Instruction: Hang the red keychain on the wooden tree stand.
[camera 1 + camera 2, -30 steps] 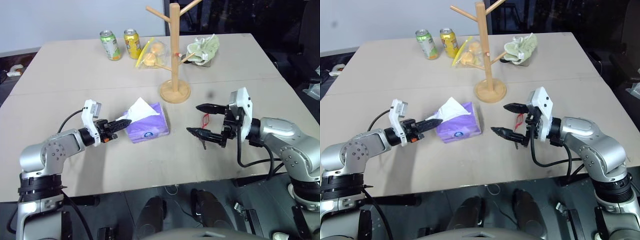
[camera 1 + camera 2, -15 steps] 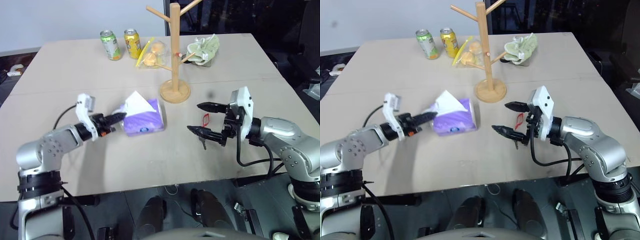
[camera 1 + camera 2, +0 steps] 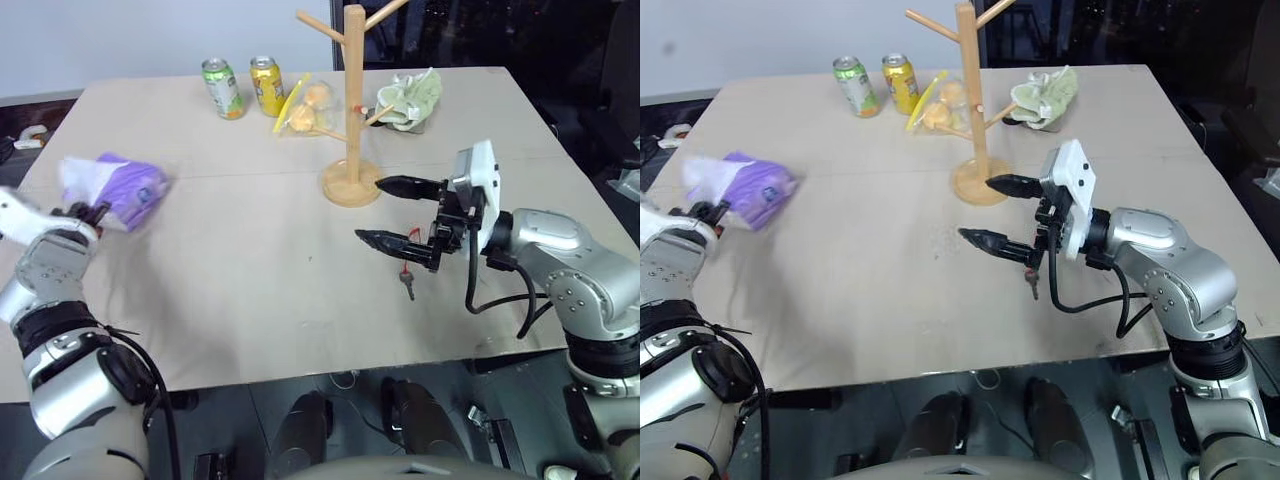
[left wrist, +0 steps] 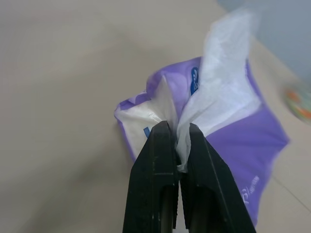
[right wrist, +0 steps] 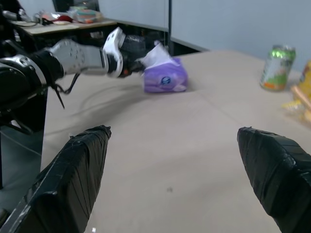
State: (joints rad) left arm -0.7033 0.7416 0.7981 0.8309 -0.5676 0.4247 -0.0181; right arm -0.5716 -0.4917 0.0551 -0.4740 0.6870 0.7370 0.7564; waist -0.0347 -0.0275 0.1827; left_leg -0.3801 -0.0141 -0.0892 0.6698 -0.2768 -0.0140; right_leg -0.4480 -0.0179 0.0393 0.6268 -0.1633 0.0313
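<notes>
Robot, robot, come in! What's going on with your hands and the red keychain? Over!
Left gripper shut on purple tissue pack. Right gripper open, above red keychain lying on table. Wooden tree stand bare, path unobstructed.

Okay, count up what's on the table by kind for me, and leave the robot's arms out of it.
Soda cans: 2, one green, one yellow
Wooden tree stand: 1
Red keychain: 1
Purple tissue pack: 1
Clear bag of food: 1
Green cloth: 1
Total: 7
</notes>
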